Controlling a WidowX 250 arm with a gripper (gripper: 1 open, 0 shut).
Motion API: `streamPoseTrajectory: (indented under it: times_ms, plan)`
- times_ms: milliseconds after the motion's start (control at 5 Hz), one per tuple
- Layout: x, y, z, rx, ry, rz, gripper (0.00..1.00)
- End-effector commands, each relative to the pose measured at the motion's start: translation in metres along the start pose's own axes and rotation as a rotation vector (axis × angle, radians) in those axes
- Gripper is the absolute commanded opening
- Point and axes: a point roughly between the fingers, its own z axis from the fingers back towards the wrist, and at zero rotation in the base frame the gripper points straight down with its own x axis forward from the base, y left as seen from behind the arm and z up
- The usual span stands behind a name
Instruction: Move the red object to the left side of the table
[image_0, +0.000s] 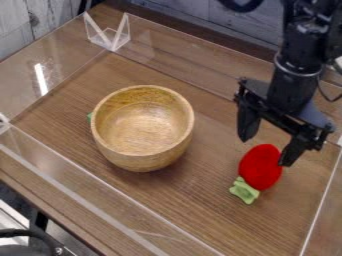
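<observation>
Table (160, 215) w/ walls (67, 45) all round. Bowl (142, 125) sits left of centre, upright. Red object (261, 168) lies on the tabletop well right of the bowl, near the right wall, cap end toward the front edge. Gripper (283, 135) hangs just above and behind it, pointing down, one finger (247, 120) on each side, apart from it.
</observation>
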Motion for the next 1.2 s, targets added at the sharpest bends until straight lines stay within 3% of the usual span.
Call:
streamPoseTrajectory:
  times_ms: [0,600,1000]
  plan:
    - [0.006,0.000,0.016,-0.011,-0.055,0.045,1.00]
    - [0.002,-0.011,0.011,-0.024,-0.052,0.079,1.00]
    - [0.002,-0.003,0.010,-0.024,-0.054,0.042,1.00]
